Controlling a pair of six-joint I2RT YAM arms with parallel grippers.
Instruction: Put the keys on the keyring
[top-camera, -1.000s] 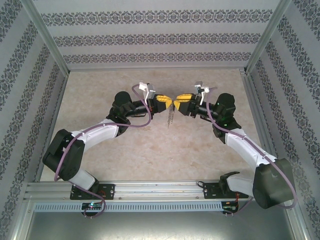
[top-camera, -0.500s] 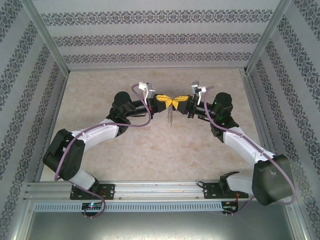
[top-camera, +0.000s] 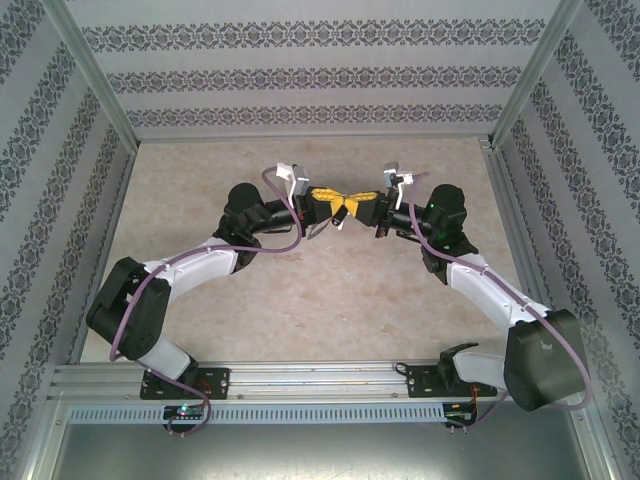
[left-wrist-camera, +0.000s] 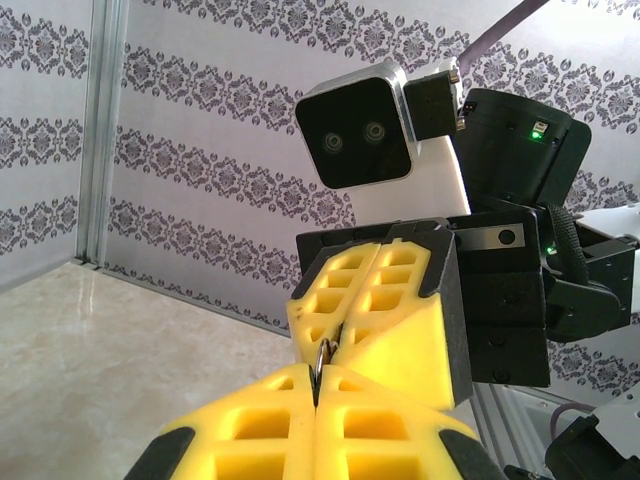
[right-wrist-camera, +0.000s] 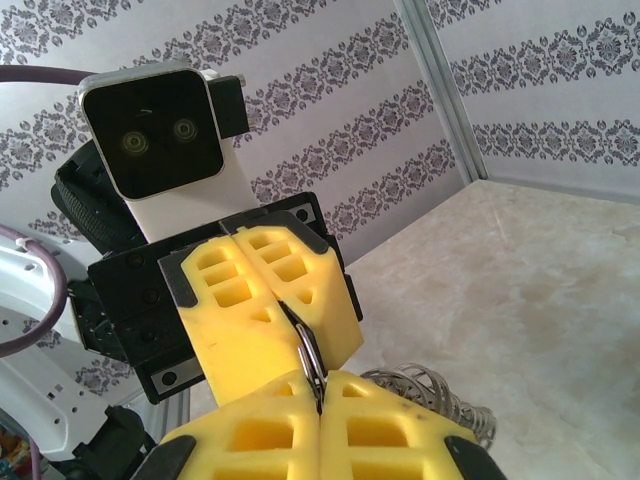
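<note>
My two grippers meet tip to tip above the middle of the table. The left gripper (top-camera: 332, 205) and the right gripper (top-camera: 356, 205) are both shut on the keyring (top-camera: 344, 209), a thin silver metal loop pinched edge-on between their yellow pads. In the left wrist view the keyring (left-wrist-camera: 324, 356) bridges my left gripper (left-wrist-camera: 318, 378) and the facing right gripper (left-wrist-camera: 343, 335). The right wrist view gives the same loop (right-wrist-camera: 308, 350) between my right gripper (right-wrist-camera: 320, 392) and the left gripper (right-wrist-camera: 291, 312). A coiled chain strip (right-wrist-camera: 432, 392) hangs beside it. The keys are hidden.
The beige marble-patterned tabletop (top-camera: 300, 290) lies under the arms. Patterned walls and metal corner posts (top-camera: 520, 75) close in the back and sides. An aluminium rail (top-camera: 320, 380) with the arm bases runs along the near edge.
The right gripper has shut on the loop facing the left one. Both grippers have barely moved, and the dangling chain now hangs shorter below them.
</note>
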